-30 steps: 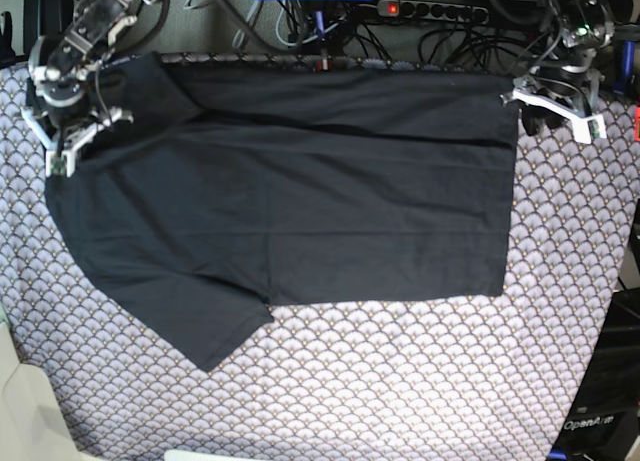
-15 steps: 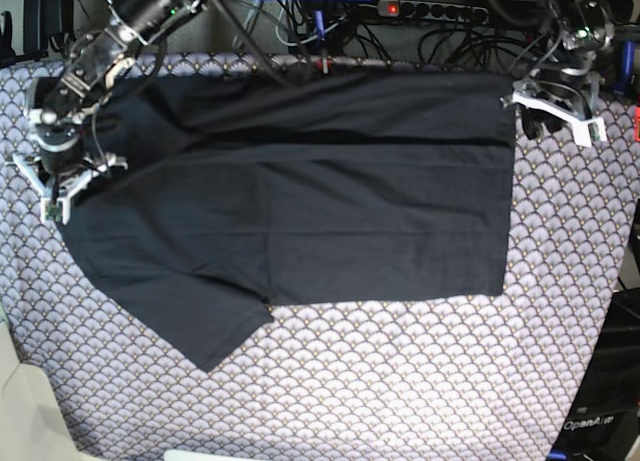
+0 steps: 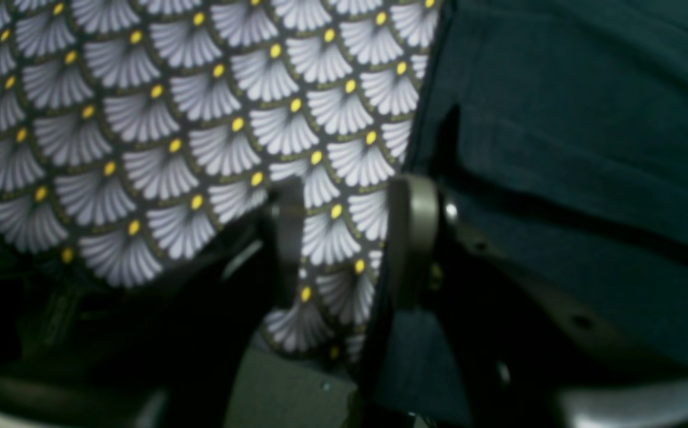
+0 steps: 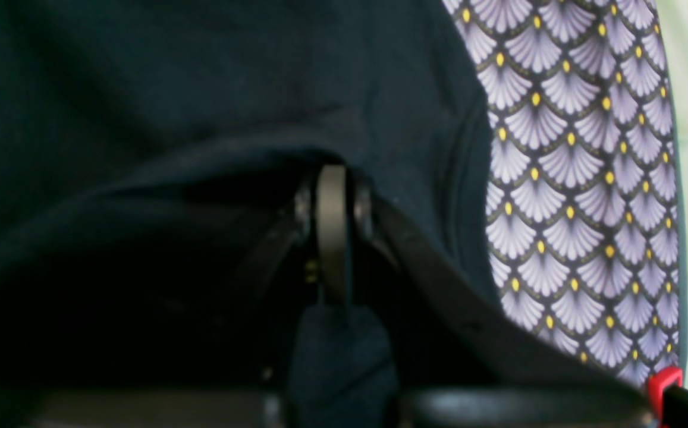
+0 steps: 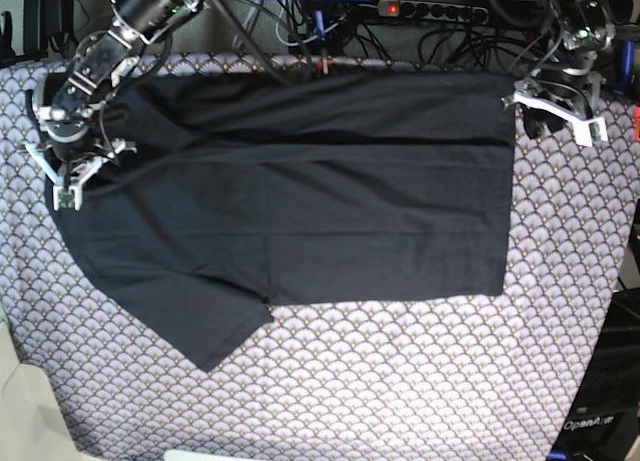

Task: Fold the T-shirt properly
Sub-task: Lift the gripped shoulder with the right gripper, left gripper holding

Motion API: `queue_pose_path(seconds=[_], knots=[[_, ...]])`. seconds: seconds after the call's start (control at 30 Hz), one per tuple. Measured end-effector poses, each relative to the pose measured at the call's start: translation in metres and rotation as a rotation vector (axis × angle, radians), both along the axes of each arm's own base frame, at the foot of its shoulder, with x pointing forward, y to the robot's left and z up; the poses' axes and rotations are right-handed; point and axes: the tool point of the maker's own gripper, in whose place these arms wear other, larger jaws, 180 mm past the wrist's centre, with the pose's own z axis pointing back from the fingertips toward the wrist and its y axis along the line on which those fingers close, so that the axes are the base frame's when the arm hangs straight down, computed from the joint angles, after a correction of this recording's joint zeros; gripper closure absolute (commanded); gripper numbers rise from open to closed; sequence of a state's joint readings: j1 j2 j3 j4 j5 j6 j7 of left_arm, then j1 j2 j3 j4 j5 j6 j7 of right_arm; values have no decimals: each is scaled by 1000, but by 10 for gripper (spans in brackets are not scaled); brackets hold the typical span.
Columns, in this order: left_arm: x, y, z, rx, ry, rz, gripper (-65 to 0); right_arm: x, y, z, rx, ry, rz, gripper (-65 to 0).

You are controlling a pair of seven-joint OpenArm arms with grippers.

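While the T-shirt (image 5: 300, 191) lies spread flat across the tabletop's scallop-patterned cloth (image 5: 400, 381), it fills most of the base view from about 9 o'clock through centre to 3 o'clock, hem edge running straight down the 3 o'clock side, one short sleeve (image 5: 205, 326) pointing toward 7 o'clock. A long crease runs side to side across the upper part of the shirt, near 12 o'clock.

Right hand (image 5: 68, 171) sits at 10 o'clock in the base view, at the shirt's shoulder-side edge. Its wrist view shows the jaws clenched tight together, with black fabric gathered and tented up around the fingers (image 4: 333, 232) (it grasps the T-shirt (image 4: 201, 89)). Patterned cloth (image 4: 558, 178) shows at 3 o'clock of that view, beside the shirt's edge.

Left hand (image 5: 555, 111) sits at 2 o'clock in the base view, just beside the shirt's upper hem corner. Its wrist view shows the jaws released, standing apart with patterned cloth (image 3: 141, 119) visible in the gap between them; one finger (image 3: 412, 238) sits right at the T-shirt (image 3: 587, 119) edge, the other finger (image 3: 287, 238) over bare patterned cloth. Cannot tell if the finger at the edge actually touches the fabric (view is blurry). Nothing is gripped by this hand.

Cables and a power strip (image 5: 430, 11) lie behind the tabletop at 12 o'clock.
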State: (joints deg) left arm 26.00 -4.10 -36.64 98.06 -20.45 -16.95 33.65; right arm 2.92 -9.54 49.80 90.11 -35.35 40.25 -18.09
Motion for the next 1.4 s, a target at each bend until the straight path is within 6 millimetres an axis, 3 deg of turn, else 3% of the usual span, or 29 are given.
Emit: queue_pose_path(seconds=[0.17,0.33,0.53,0.77,1.1,1.3,1.4], knots=[[9,-1,16,21,-42,-14,-238,-17,-4,-7,-9,37,-13,0],[21,4,39,53,-105,-11,-238,-25,-13,13,-75,19,-12,0],[21,4,40,55,-107,-10,-238,-24,-20,32,-121,-13,-19,0],[21,3,39,51,-107,-12,-238,-23,-20,35,-126,-18,-19,0],[19,3,38,50,-102,-12,-238,-19,-21,38,-127,-28,-20,-256],[19,3,38,50,-103,-11,-238,-19,-23,38,-127,-30,-28,-279],[26,3,42,48,-118,-10,-238,-3,-23,49,-130,-65,-34,-280]])
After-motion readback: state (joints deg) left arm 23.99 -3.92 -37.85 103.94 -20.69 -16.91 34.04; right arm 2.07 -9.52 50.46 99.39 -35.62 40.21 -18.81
